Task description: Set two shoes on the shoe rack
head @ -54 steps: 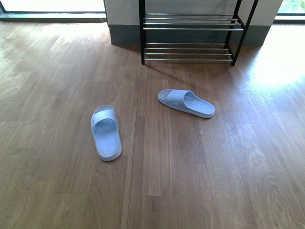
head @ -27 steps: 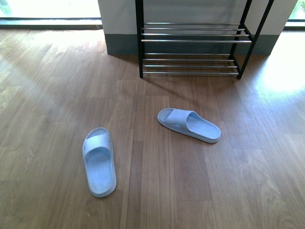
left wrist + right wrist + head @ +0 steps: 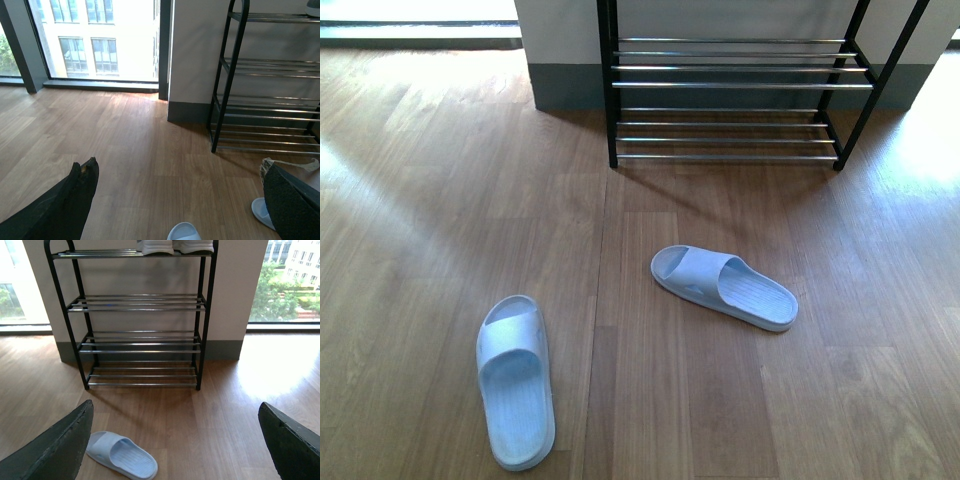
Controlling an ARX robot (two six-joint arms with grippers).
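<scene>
Two pale blue slide shoes lie on the wood floor. In the front view the left shoe (image 3: 515,385) points away from me and the right shoe (image 3: 725,287) lies slanted nearer the shoe rack (image 3: 730,85), a black frame with chrome bars against the wall. Neither arm appears in the front view. My left gripper (image 3: 180,167) is open above the floor, with the toe of one shoe (image 3: 183,232) below it and the other shoe (image 3: 260,212) beside its far finger. My right gripper (image 3: 176,410) is open, facing the rack (image 3: 140,340), with one shoe (image 3: 120,455) by its finger.
White-soled shoes (image 3: 175,246) stand on the rack's top shelf in the right wrist view. A wall with a dark skirting (image 3: 565,88) backs the rack. Floor-length windows (image 3: 100,45) stand to the left. Bare floor (image 3: 420,200) stretches between me and the rack.
The front view has closed in on the rack, which now looks larger. Both shoes have slid lower in the picture, staying where they lie on the floor.
</scene>
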